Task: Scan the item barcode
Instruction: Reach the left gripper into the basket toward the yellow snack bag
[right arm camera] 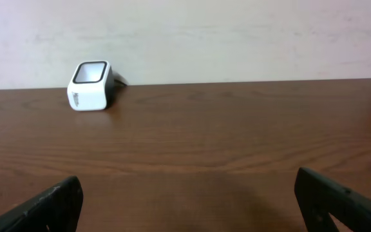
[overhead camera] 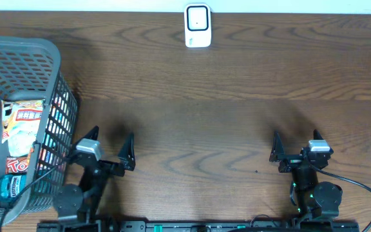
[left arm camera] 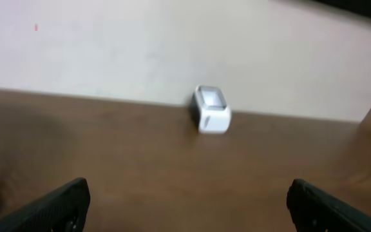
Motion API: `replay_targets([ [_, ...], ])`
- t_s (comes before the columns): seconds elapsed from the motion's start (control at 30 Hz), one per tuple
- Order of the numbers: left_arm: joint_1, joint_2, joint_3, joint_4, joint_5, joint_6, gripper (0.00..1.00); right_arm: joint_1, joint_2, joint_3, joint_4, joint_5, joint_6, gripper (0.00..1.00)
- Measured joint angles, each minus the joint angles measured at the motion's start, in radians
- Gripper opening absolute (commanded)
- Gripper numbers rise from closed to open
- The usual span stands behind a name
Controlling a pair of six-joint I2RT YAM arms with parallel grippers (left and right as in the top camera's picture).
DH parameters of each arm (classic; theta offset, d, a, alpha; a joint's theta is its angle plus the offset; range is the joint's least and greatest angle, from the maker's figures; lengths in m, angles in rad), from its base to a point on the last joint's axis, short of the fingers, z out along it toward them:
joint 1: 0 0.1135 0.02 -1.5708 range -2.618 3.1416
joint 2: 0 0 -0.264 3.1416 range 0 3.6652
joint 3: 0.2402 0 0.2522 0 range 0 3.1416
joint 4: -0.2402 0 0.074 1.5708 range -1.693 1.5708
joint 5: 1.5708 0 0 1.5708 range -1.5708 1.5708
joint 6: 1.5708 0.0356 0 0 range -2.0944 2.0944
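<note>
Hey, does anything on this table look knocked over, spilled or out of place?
Nothing stands out. The scanner sits upright at the far edge, and the packet and bottle lie inside the basket; no spills.

Brown wooden table, pale wall

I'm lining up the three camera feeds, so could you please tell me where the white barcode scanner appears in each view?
Overhead: the white scanner sits top centre, at the far edge of the table.
Left wrist: just right of centre, near the wall.
Right wrist: upper left, near the wall.
Shared landmark: the line where the brown table meets the pale wall.
</note>
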Motion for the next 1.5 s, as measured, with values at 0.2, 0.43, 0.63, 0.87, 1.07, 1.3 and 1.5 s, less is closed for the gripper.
replay_targets([
  [0.2,0.000,0.132,0.180,-0.013,0.014,-0.056,0.98,0.000,0.000,0.000,0.000,0.000,0.000,0.99],
  [0.43,0.000,0.390,0.531,-0.252,0.014,-0.079,0.98,0.000,0.000,0.000,0.000,0.000,0.000,0.99],
  [0.63,0.000,0.675,0.940,-0.590,0.002,-0.075,0.98,0.000,0.000,0.000,0.000,0.000,0.000,0.99],
  [0.87,0.000,0.883,1.093,-0.751,0.010,-0.072,0.98,0.000,0.000,0.000,0.000,0.000,0.000,0.99],
  [1.07,0.002,0.967,1.096,-0.734,-0.042,-0.105,0.98,0.000,0.000,0.000,0.000,0.000,0.000,0.99],
  [1.3,0.095,1.045,1.281,-0.809,-0.211,-0.203,0.98,0.000,0.000,0.000,0.000,0.000,0.000,0.99],
  [1.5,0.326,1.114,1.412,-0.913,-0.306,-0.355,0.98,0.000,0.000,0.000,0.000,0.000,0.000,0.99],
])
